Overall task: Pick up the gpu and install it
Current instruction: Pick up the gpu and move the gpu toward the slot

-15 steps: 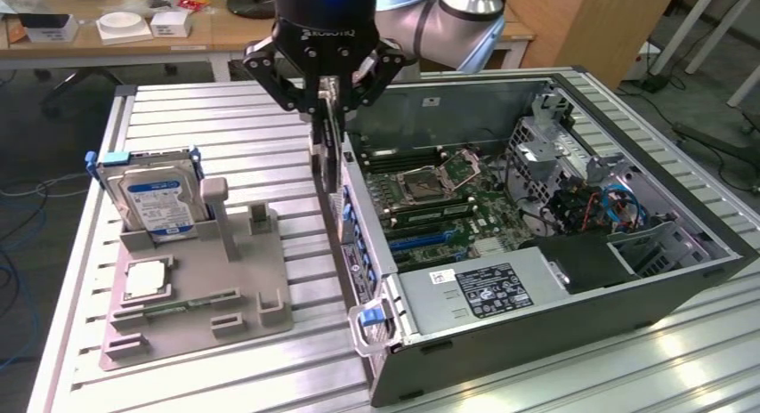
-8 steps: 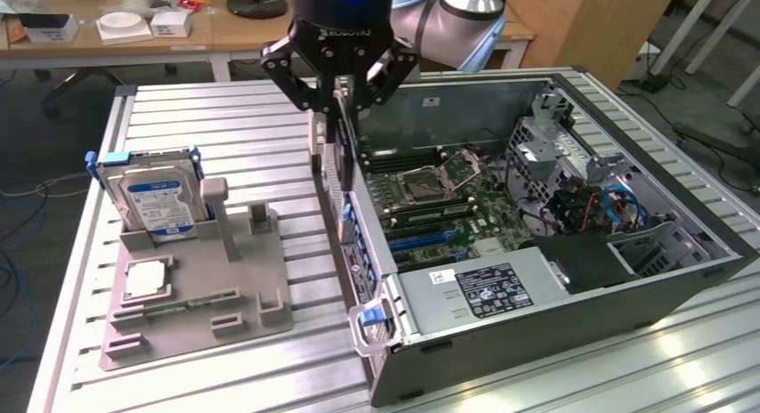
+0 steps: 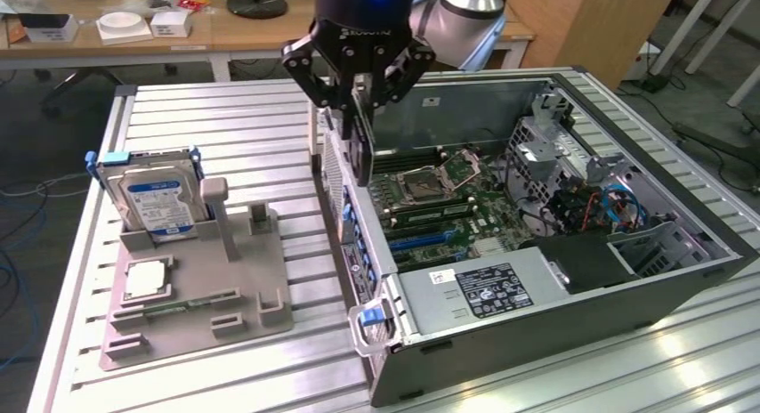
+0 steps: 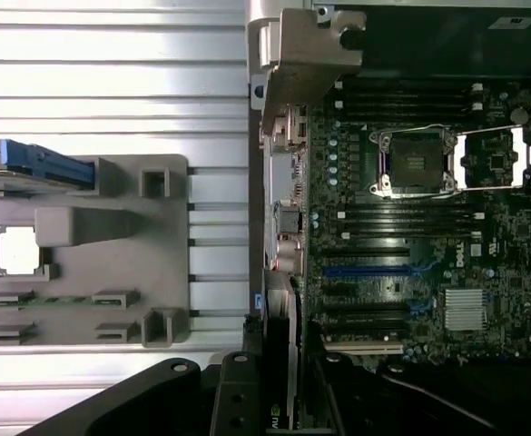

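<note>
The gpu (image 3: 359, 141) hangs upright, a dark slim card seen nearly edge-on, with my gripper (image 3: 359, 97) shut on its top edge. It hovers over the left wall of the open computer case (image 3: 665, 279), above the motherboard (image 3: 475, 199). In the wrist view the gpu (image 4: 280, 354) shows as a thin dark edge between my black fingers (image 4: 238, 400), level with the rear slot openings and beside the blue expansion slot (image 4: 365, 270) and the white one (image 4: 365, 346). The card's lower end stays above the board, apart from any slot.
A grey fixture tray (image 3: 202, 288) lies on the slatted metal table at the exterior view's left, holding a hard drive (image 3: 157, 199) with a blue-and-white label, a processor (image 3: 145, 278) and a green memory stick (image 3: 178, 303). The power supply (image 3: 499, 288) and a drive cage (image 3: 558, 155) fill parts of the case.
</note>
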